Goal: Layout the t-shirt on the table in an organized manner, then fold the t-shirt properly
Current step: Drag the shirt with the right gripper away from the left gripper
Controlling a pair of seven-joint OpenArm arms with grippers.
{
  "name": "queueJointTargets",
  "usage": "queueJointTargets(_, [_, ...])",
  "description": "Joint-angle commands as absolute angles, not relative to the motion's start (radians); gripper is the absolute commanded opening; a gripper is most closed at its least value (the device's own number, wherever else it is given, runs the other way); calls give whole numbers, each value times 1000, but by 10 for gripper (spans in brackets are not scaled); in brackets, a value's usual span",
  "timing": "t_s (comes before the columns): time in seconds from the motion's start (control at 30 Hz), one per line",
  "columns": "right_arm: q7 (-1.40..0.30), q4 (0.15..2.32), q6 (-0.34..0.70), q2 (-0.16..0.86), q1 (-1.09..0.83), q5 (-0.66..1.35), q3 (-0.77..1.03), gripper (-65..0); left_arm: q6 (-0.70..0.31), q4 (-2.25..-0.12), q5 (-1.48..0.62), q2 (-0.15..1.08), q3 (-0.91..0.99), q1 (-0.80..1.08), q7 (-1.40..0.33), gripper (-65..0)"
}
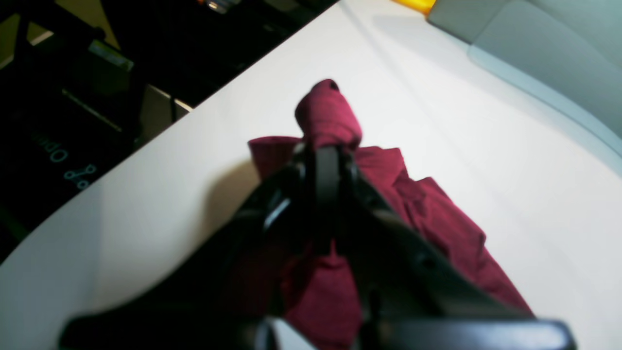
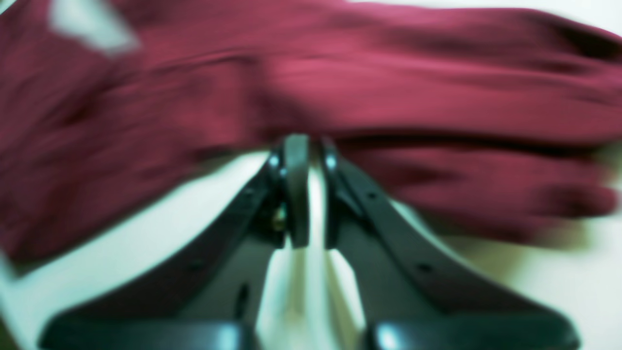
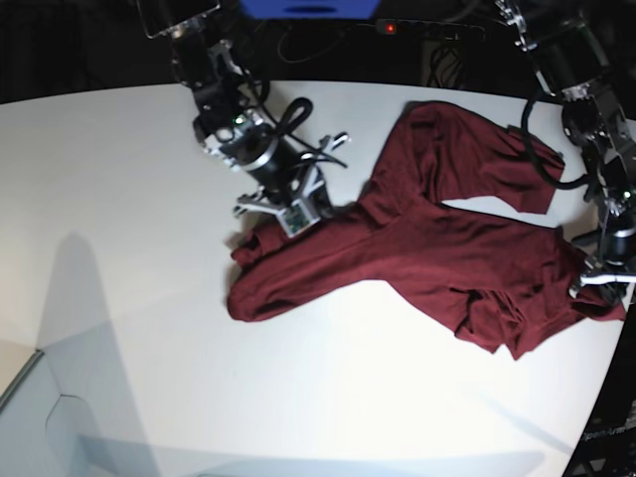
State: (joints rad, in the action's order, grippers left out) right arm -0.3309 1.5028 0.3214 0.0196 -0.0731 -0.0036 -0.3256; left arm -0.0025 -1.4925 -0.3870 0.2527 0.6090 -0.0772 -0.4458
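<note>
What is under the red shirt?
The white table lies under the t-shirt. The shirt covers the table beneath it, so anything hidden there cannot be seen.

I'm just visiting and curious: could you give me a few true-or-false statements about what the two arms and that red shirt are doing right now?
1. The t-shirt lies neatly folded. False: it is stretched out and wrinkled.
2. The left gripper pinches a bunch of shirt fabric. True.
3. The table is white. True.
4. The right gripper is far from the shirt. False: its tips are at the shirt's edge.
</note>
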Motion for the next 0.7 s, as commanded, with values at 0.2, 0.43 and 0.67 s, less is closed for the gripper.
queueJointTargets(0.2, [-298, 1517, 326, 7, -4, 7, -79, -394, 2, -1504, -384, 263, 696, -53, -417, -650])
queueJointTargets(0.43, [-298, 1463, 326, 13, 24, 7, -59, -368, 2, -1504, -384, 263, 696, -36, -417, -650])
queueJointTargets(0.67, [-298, 1448, 326, 2, -1, 7, -96, -366, 2, -1481, -384, 271, 722, -36, -417, -650])
